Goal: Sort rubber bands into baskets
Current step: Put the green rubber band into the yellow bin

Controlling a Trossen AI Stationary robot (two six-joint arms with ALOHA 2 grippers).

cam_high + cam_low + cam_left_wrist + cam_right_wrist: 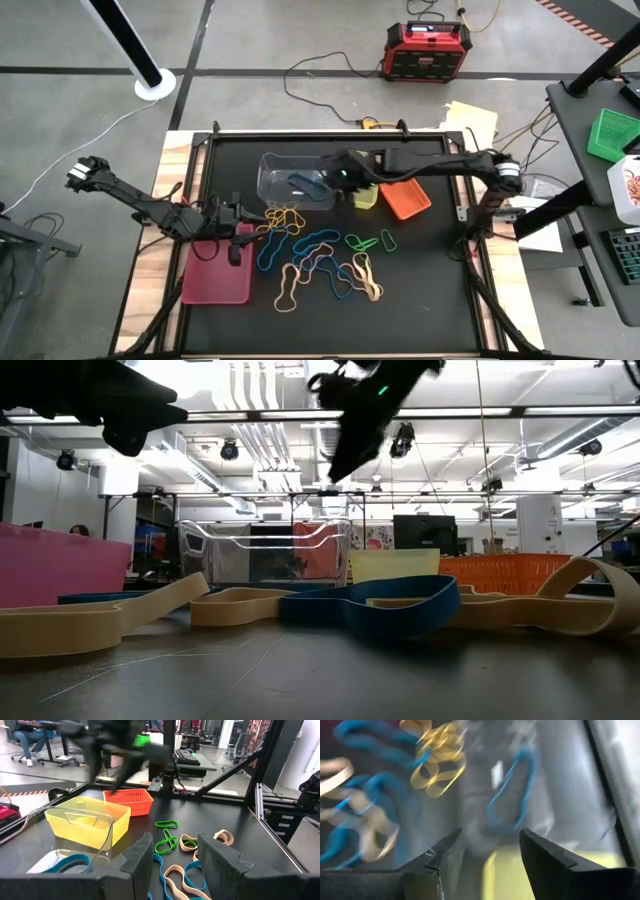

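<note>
Many rubber bands lie flat on the black table: yellow (285, 217), blue (318, 243), tan (366, 277) and green (361, 241). One blue band (300, 183) lies in the clear tub (275, 170). Beside the tub stand the yellow-green bin (366, 198) and the orange bin (405, 198). The pink tray (215, 270) lies at the near left. My right gripper (340, 185) hovers open and empty over the tub's right end. My left gripper (245, 228) is open and empty above the tray's far right corner, left of the yellow bands.
The table's metal frame rail (300, 133) runs along the far edge behind the bins. A red device (428, 50) and cables lie on the floor beyond. A green crate (612, 135) stands on a side table at the right. Bare black table (420, 300) shows at the near right.
</note>
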